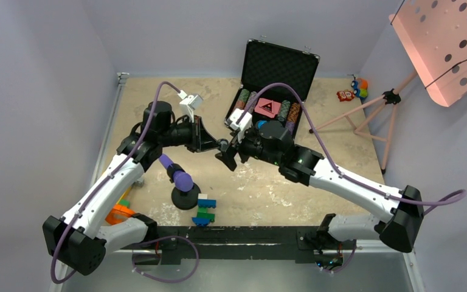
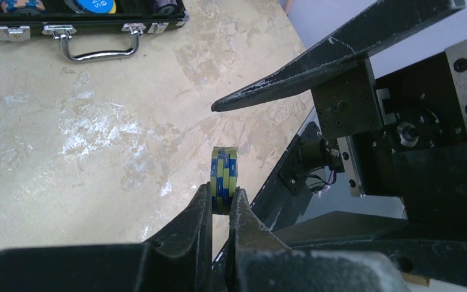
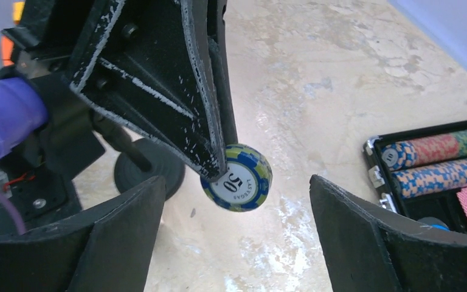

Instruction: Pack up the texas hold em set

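Note:
The black case (image 1: pixel 280 66) stands open at the back of the table, with rows of striped poker chips (image 1: pixel 243 100) and pink cards (image 1: pixel 267 107) inside. My left gripper (image 1: pixel 219 146) is shut on a small stack of blue-and-yellow poker chips (image 2: pixel 225 170), held on edge above the table in the left wrist view, where the gripper (image 2: pixel 222 194) pinches their lower rim. In the right wrist view the top chip (image 3: pixel 246 179) shows a "50" face. My right gripper (image 3: pixel 236 182) is open, one finger on each side of the chips without touching them. The case's handle (image 2: pixel 100 52) faces the arms.
A purple-tipped object on a black round base (image 1: pixel 183 182) and a toy-brick figure (image 1: pixel 205 210) stand near the front left. Beside the left arm lies an orange piece (image 1: pixel 120 213). A pink perforated stand on tripod legs (image 1: pixel 444 42) and small toys (image 1: pixel 356 90) are at the right.

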